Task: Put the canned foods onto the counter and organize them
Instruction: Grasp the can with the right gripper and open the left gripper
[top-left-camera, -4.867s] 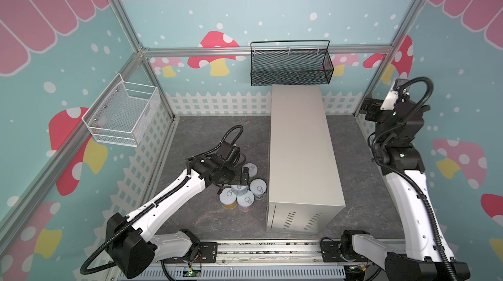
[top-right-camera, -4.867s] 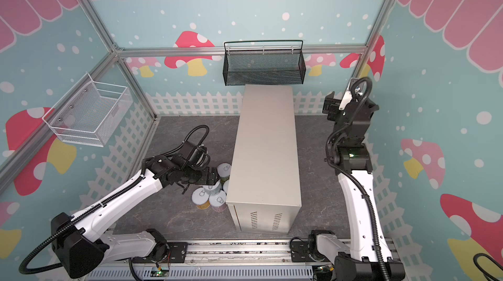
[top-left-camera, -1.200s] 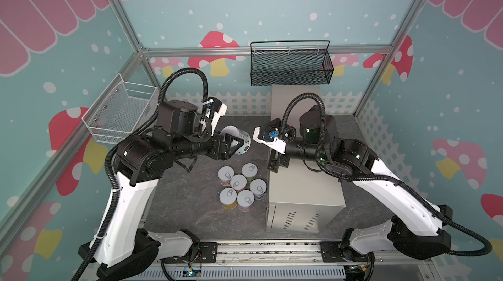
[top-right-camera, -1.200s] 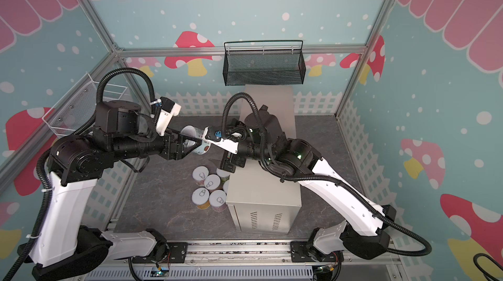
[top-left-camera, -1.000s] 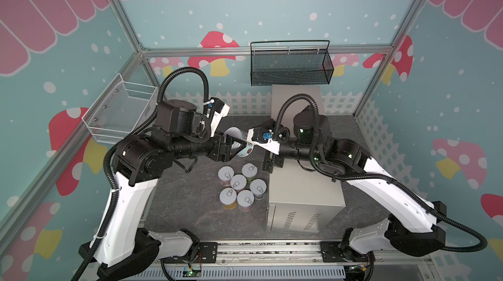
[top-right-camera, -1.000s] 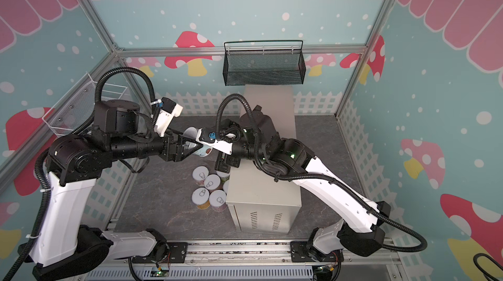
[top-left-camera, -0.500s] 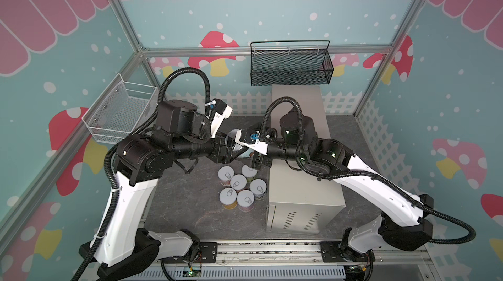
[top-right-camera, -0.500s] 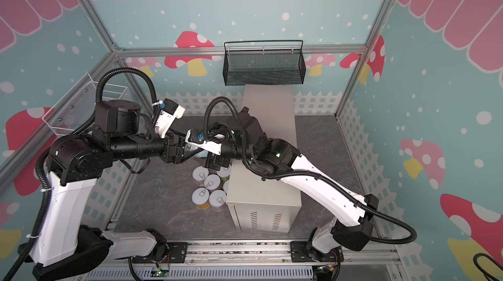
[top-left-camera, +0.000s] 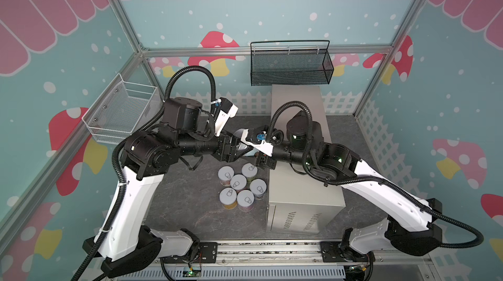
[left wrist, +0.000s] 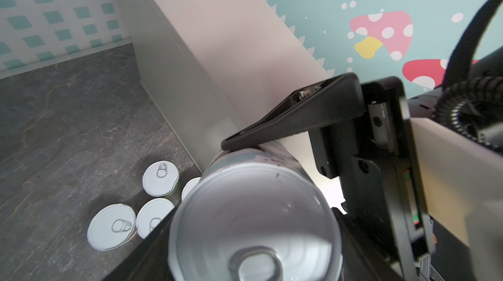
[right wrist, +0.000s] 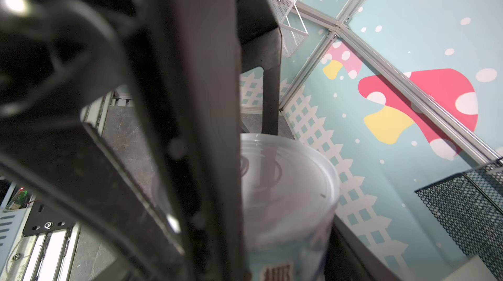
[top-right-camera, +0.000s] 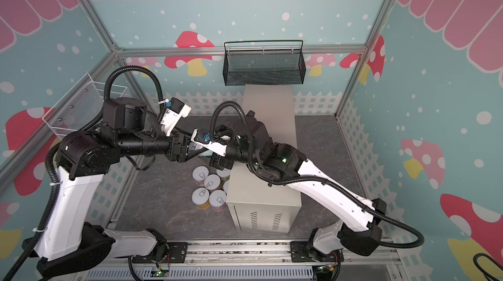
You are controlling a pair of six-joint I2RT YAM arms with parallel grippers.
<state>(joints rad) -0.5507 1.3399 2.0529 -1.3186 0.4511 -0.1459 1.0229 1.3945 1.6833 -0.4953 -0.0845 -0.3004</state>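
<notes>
A handover is in hand: one can (left wrist: 253,219) is held in the air beside the counter (top-left-camera: 299,189), the right gripper (top-left-camera: 251,154) closed on it. The left gripper (top-left-camera: 236,152) still has it between its fingers. Next, a clean left release is needed, then placing on top.

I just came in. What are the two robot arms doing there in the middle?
The left gripper holds one can in the air beside the counter, and the jaws of the right gripper are shut on the same can. It looks like a handover from one arm to the other. Six more cans stand together on the floor next to the counter; none is on its top yet.
</notes>
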